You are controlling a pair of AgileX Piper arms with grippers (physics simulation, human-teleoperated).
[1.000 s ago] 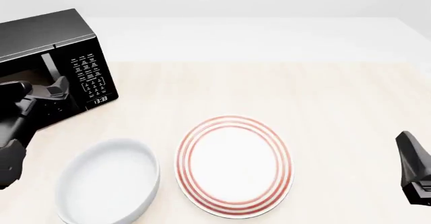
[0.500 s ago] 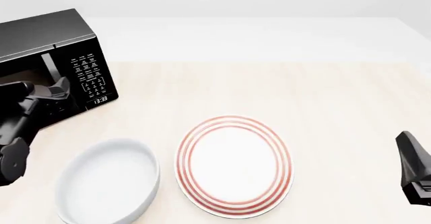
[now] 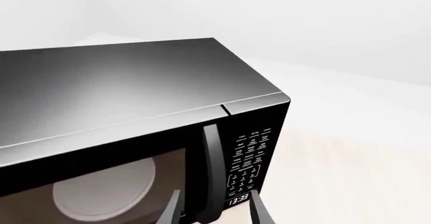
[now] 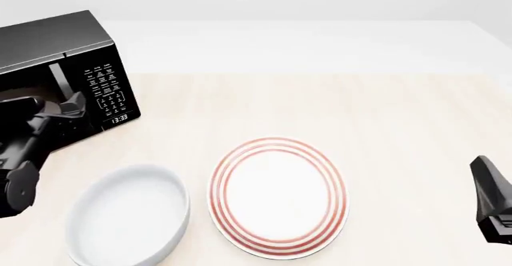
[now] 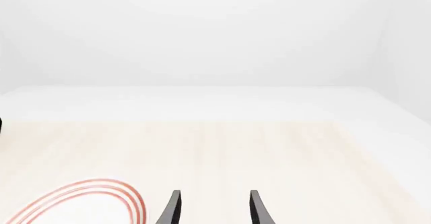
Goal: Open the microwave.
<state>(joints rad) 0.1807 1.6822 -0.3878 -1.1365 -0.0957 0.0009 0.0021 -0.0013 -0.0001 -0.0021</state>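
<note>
The glossy black microwave (image 4: 56,41) stands at the table's far left with its dark glass door shut. Its keypad panel (image 4: 105,89) and clock face right of the grey bar handle (image 4: 57,77). In the left wrist view the microwave (image 3: 121,82) fills the frame, and the pale turntable (image 3: 104,188) shows through the glass. My left gripper (image 3: 214,211) is open, its two fingers on either side of the lower handle (image 3: 210,168). In the front view the left gripper (image 4: 72,105) sits against the door front. My right gripper (image 4: 492,203) is open and empty (image 5: 214,210) at the right edge.
A white bowl (image 4: 128,215) sits near the front left, just below my left arm. A white plate with red rings (image 4: 277,195) lies at the front centre and also shows in the right wrist view (image 5: 81,199). Pale wooden tabletop (image 4: 384,116) stretches to the right.
My left arm has shifted slightly, its rear part rising and the gripper edging closer to the microwave's handle. The door stays shut. The right arm has not moved.
</note>
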